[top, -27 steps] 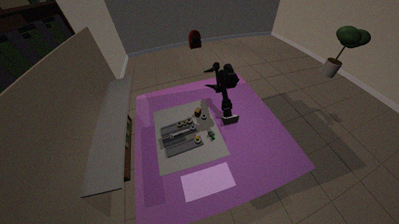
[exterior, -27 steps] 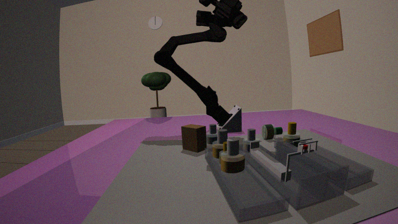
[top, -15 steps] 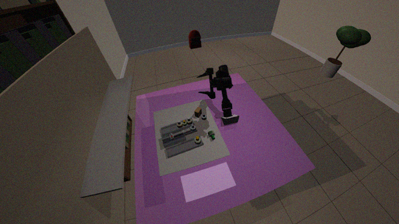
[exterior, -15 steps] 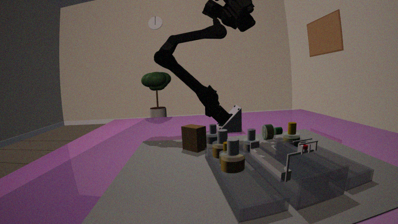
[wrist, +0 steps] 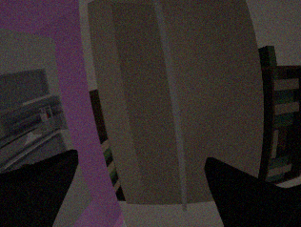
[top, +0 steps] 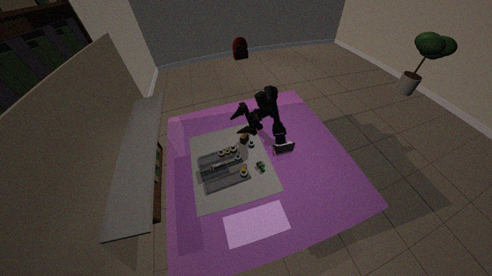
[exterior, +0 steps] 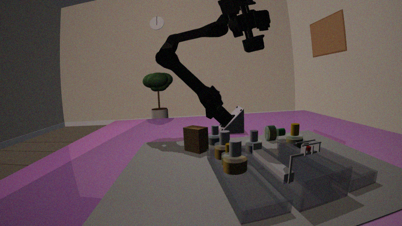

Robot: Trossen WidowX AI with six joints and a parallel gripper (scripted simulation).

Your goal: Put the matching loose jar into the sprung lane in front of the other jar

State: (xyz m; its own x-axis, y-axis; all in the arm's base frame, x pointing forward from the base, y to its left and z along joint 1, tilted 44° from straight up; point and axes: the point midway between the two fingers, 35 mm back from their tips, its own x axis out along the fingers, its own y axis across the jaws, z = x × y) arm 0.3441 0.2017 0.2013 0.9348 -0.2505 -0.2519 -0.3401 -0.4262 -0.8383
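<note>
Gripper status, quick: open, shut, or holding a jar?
Gripper: open wide, holding nothing, raised high above the lanes.

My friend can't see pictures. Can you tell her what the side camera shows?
A black robot arm reaches high above a grey mat, its open gripper holding nothing. Below, small jars stand at grey lanes, one green jar lies on its side, and a brown box sits nearby.

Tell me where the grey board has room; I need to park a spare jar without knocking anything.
The near-left stretch of the grey board, in front of the brown box and left of the lanes, looks bare. It is crowded around the standing jars at the lane fronts and the green jar lying on its side. The gripper hangs high, open.
</note>
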